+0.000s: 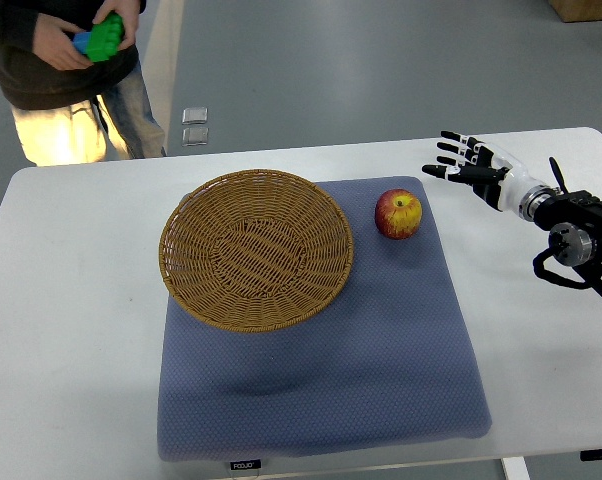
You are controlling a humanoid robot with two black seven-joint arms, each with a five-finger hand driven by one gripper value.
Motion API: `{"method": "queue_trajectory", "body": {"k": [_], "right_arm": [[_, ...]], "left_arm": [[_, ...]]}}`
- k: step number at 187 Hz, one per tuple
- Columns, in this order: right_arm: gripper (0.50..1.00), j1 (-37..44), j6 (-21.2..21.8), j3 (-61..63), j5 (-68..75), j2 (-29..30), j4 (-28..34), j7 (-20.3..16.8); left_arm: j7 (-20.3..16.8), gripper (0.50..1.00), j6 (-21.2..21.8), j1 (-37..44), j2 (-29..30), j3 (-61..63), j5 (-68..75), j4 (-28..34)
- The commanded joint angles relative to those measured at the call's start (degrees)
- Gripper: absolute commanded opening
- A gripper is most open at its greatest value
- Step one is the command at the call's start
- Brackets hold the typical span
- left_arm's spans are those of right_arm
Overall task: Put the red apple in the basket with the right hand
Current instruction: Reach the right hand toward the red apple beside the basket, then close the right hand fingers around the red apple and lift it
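Observation:
A red apple (398, 213) with a yellow patch sits on the blue-grey mat (381, 350), just right of the wicker basket (256, 249). The basket is round, shallow and holds nothing. My right hand (459, 160) comes in from the right edge and hovers above the white table, up and to the right of the apple, a short gap away. Its fingers are spread and hold nothing. The left arm does not show.
The mat lies on a white table (71, 330). A person stands beyond the far left corner, holding green and blue blocks (103, 40) in their hands. Two small square plates (194, 126) lie on the floor behind the table.

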Motion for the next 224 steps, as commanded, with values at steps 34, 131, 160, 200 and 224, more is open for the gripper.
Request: {"method": "queue_trajectory", "body": {"k": [34, 131, 160, 200, 224], "right_arm": [[0.924, 0.28, 0.17, 0.04, -1.12, 0.0, 0.0, 0.0], [0.924, 3.54, 4.39, 0.04, -17.56, -0.09, 0.35, 0.18], [0.924, 6.26, 8.08, -0.05, -29.25, -1.23, 0.79, 1.41], [0.924, 8.99, 11.95, -0.14, -40.76, -1.67, 1.75, 2.73], [0.924, 10.04, 13.01, -0.14, -47.35, -1.67, 2.37, 3.34]], "left_arm": [[0.01, 1.0, 0.0, 0.0, 0.0, 0.0, 0.0, 0.0], [0.01, 1.0, 0.0, 0.0, 0.0, -0.09, 0.0, 0.0], [0.01, 1.0, 0.0, 0.0, 0.0, -0.09, -0.09, 0.26], [0.01, 1.0, 0.0, 0.0, 0.0, -0.18, -0.09, 0.35], [0.01, 1.0, 0.0, 0.0, 0.0, -0.18, -0.09, 0.44]]}}
